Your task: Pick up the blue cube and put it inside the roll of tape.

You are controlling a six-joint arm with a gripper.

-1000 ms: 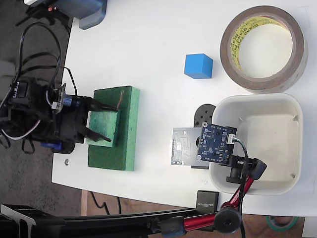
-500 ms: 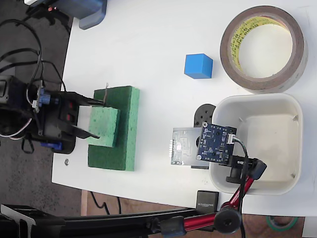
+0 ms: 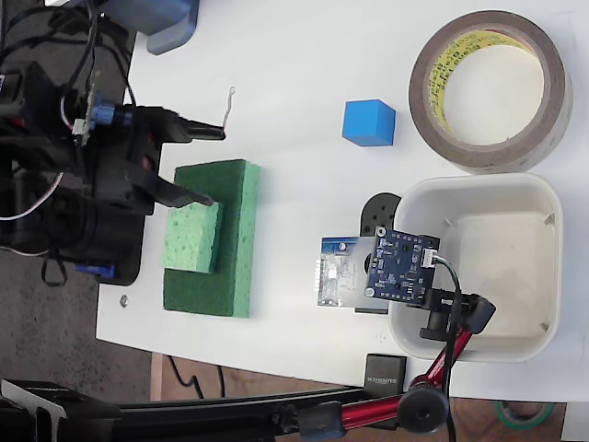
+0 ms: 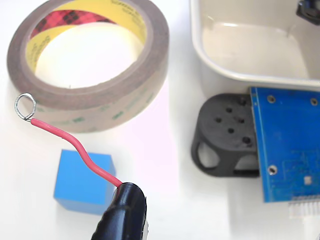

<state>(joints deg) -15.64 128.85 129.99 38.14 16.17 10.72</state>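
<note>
- The claw (image 3: 210, 166) sits at the left of the fixed view with its two dark prongs spread apart, one over the bare table and one over the green sponge (image 3: 213, 238); nothing is pinched between them.
- A thin wire (image 3: 227, 103) with a small ring at its end sticks out from the upper prong.
- The blue cube (image 3: 369, 122) rests on the white table (image 3: 276, 55), well apart from the claw, off to the right and slightly up in the fixed view.
- The roll of tape (image 3: 490, 89) lies flat just beside the cube, further right, its hole open and facing up.
- In the wrist view the cube (image 4: 82, 182) sits low and left of centre, so the claw likely needs to travel forward and a little left.
- The cube's faces run roughly square to the table edges, with no long axis to favour.
- A white tub (image 3: 479, 267) and a circuit board (image 3: 402, 267) stand below the cube, clear of a direct path.
</note>
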